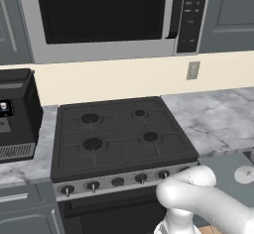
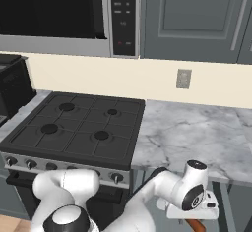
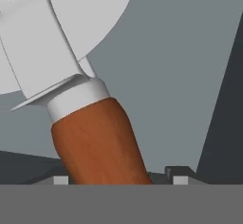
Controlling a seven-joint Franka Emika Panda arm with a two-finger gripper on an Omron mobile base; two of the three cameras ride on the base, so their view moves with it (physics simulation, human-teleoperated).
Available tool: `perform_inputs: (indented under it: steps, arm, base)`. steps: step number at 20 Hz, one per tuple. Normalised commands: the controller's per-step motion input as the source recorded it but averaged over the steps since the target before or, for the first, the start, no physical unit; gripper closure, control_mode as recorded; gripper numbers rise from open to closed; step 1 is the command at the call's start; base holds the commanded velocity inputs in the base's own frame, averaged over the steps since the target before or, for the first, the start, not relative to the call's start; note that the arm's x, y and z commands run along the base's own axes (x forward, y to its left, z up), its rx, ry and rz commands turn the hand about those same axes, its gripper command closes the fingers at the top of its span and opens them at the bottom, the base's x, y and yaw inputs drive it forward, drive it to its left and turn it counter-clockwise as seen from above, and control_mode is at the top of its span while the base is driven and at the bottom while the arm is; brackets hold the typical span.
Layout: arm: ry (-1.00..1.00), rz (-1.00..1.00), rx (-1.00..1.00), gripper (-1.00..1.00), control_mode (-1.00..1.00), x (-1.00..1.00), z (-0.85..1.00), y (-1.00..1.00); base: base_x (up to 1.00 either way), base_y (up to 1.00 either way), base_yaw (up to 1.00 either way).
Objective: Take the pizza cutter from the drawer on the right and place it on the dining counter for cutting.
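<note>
The gripper is seemingly pinching the pizza cutter by its handle; the blade is pointing toward eleven o'clock over the drawer floor.

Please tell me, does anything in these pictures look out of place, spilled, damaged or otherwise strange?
Nothing stands out. The stove and the marble worktop look tidy, with no spill or damage. In the hand view the pizza cutter lies inside the grey drawer, its reddish-brown handle between the gripper fingertips.
</note>
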Motion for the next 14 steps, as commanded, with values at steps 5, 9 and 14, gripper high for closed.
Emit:
perform_inputs:
  steps: [5, 9, 14]
  arm:
    - [-0.01, 0.00, 0.00, 1.00, -1.00, -0.22, 0.71, 0.00]
    - [-0.10, 0.00, 0.00, 1.00, -1.00, -0.29, 0.70, 0.00]
    - [-0.15, 0.00, 0.00, 1.00, -1.00, -0.31, 0.62, 0.00]
  base:
    - [0.00, 0.00, 0.00]
    - [0.00, 0.00, 0.00]
    - [0.00, 0.00, 0.00]
